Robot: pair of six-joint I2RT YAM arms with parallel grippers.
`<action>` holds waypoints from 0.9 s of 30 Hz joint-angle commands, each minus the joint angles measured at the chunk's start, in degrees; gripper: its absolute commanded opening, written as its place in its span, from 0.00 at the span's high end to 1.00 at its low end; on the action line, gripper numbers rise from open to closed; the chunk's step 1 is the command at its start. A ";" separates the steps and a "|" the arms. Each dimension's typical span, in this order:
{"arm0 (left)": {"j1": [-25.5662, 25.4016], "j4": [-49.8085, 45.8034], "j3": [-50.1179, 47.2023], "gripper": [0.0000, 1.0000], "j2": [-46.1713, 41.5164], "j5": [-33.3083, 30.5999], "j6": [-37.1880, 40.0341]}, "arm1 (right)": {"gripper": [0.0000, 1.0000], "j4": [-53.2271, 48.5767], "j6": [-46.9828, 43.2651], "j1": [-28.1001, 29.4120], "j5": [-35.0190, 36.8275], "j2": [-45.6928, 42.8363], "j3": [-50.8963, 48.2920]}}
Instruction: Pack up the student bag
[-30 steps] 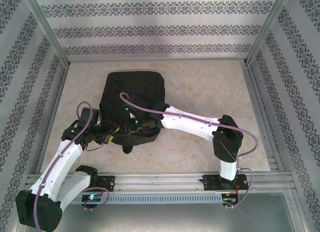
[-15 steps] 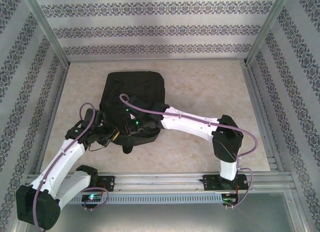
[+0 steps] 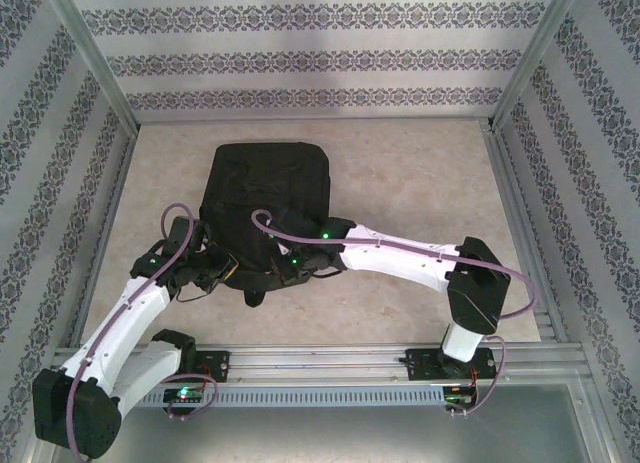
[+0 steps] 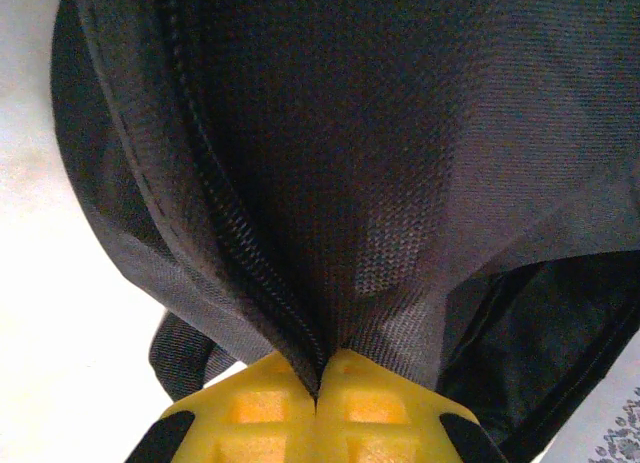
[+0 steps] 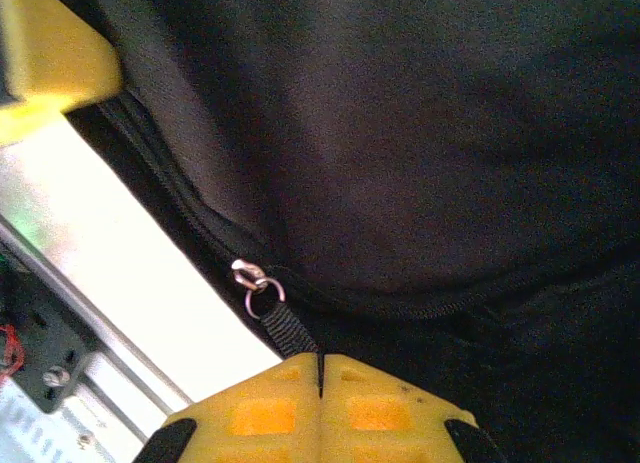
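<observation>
The student bag (image 3: 268, 183), a black fabric backpack, lies flat on the table's middle left. At its near left corner my left gripper (image 3: 228, 270) is shut; in the left wrist view its yellow fingers (image 4: 262, 408) pinch the bag's fabric (image 4: 400, 163) right at the zip seam (image 4: 240, 253). At the bag's near edge my right gripper (image 3: 284, 271) is shut. In the right wrist view it (image 5: 320, 361) clamps the black zip pull strap (image 5: 292, 331), which hangs from a small metal ring on the slider (image 5: 250, 278). The zip runs closed to the left of the slider.
The beige table (image 3: 420, 173) is walled by patterned panels on three sides. A metal rail (image 3: 330, 361) with both arm bases runs along the near edge. A loose black strap (image 3: 255, 296) pokes out of the bag toward the rail.
My left gripper has shut on the bag's fabric at the zip seam. The right arm has drawn back toward the near right, its gripper shifting along the bag's near edge.
</observation>
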 commanded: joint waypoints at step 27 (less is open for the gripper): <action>1.57 -11.46 3.76 1.00 -3.71 -8.00 13.24 | 1.00 -10.71 -9.67 -11.60 25.58 -5.90 1.09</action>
